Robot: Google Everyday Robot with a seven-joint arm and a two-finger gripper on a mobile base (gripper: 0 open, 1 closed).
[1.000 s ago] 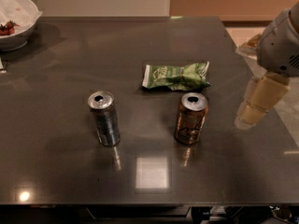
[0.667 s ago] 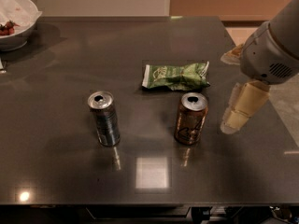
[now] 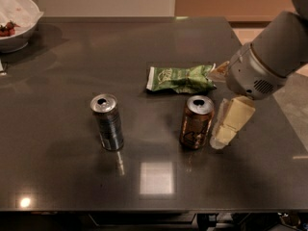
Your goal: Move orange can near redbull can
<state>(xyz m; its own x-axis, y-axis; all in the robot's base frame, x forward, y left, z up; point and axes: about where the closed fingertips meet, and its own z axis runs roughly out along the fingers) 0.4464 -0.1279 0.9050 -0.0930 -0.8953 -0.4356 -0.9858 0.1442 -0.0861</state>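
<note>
One pincer [image 3: 225, 130], tip-down, just beside orange can [image 3: 196, 123]

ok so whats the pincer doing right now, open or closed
pincer: open; it is just right of the orange can, beside it and not around it.

We see the orange can [image 3: 197, 122] standing upright, orange-brown with dark lettering and a silver top. The slim silver-blue redbull can [image 3: 108, 122] stands upright well apart on its left. The gripper [image 3: 222, 137] hangs just beside the orange can's right.
</note>
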